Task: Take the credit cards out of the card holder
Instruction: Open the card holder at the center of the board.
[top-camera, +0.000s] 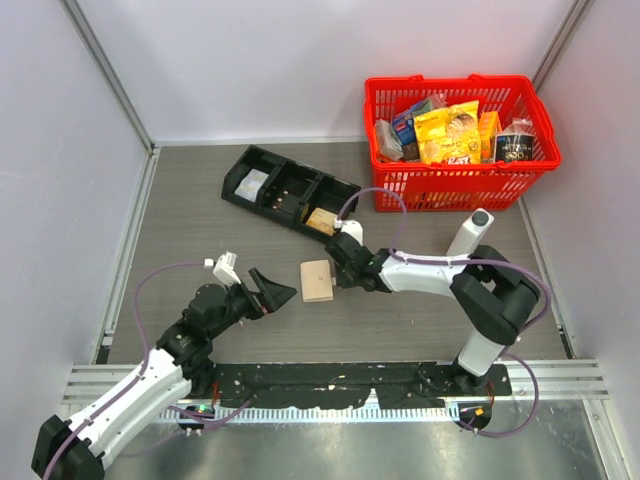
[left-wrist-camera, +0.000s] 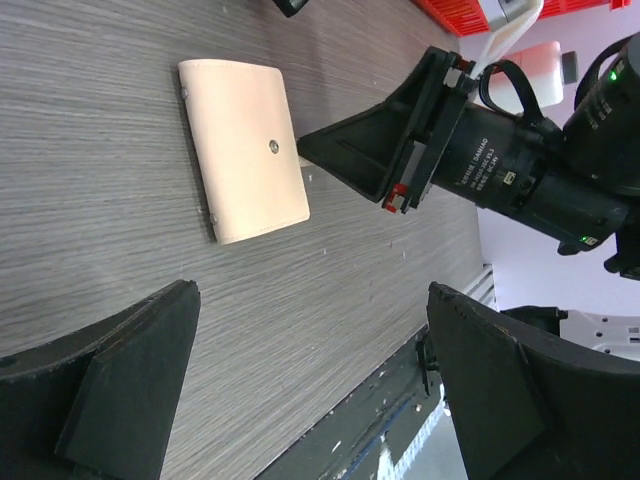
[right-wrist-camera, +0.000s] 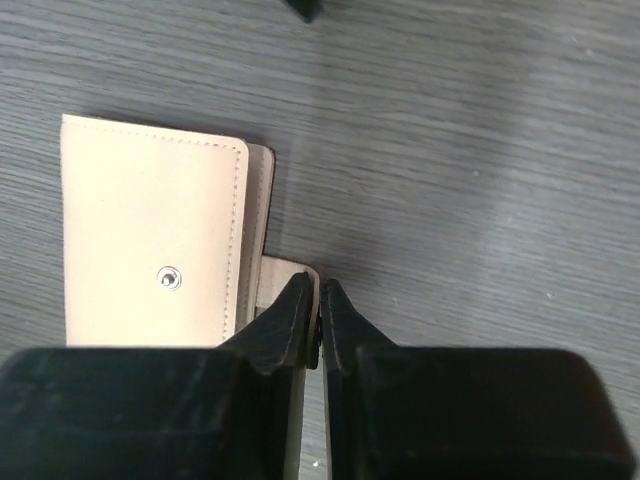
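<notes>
Top external view: the card holder is seen lying flat on the grey wood-grain bench, between the two arms and folded shut, so that its contents are hidden by the tan cover. It is approached from its right edge by the right pincer. In the right wrist view the two black fingers are drawn almost together, and the little closing tab is pinched at their tips. A metal snap stud is shown on the cover, facing up.

The left pincer is held spread wide near the holder's left edge, apart from it and gripping nothing.

Beyond the holder a black three-compartment tray is set at an angle. A white packet is kept in its far-left compartment and a tan-orange packet in the compartment nearest the right pincer. A purple cable is looped from the right arm past the tray's end. A red basket of snack packs is placed in the far right corner, well apart from the holder.
</notes>
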